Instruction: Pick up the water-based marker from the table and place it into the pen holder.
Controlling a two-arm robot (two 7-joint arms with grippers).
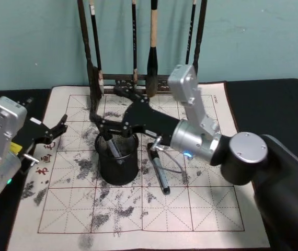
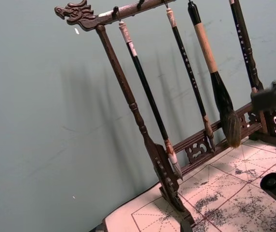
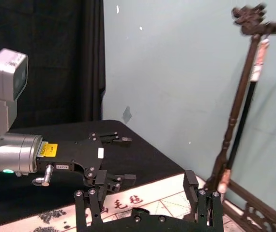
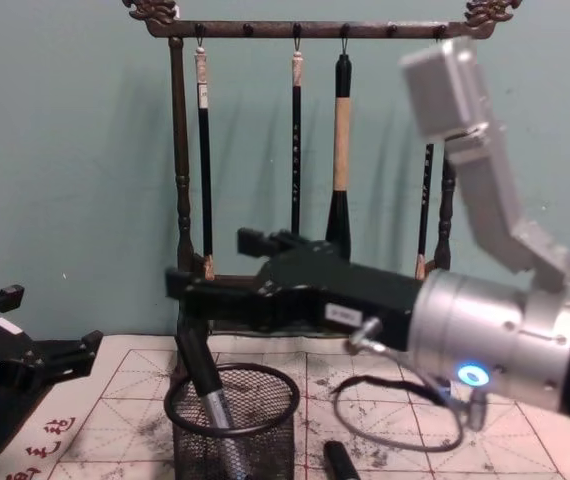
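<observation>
Ink-blotted mat (image 1: 211, 209) — marker (image 4: 213, 405) aslant in pen holder (image 1: 118, 172), right gripper (image 3: 142, 188) wide-jawed above.

My right gripper (image 1: 110, 128) hangs over the pen holder's (image 1: 120, 170) mouth. The brush rack (image 1: 93, 78) stands close behind it, a loose pen (image 1: 159, 170) lies just right, and the calligraphy mat (image 1: 164, 214) in front lies free.

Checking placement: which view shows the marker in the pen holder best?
Chest view: the marker leans inside the holder, side-on, under the open right gripper. Head view shows it from above, partly covered by that gripper. Wrist views face the rack. The left gripper idles at left.
</observation>
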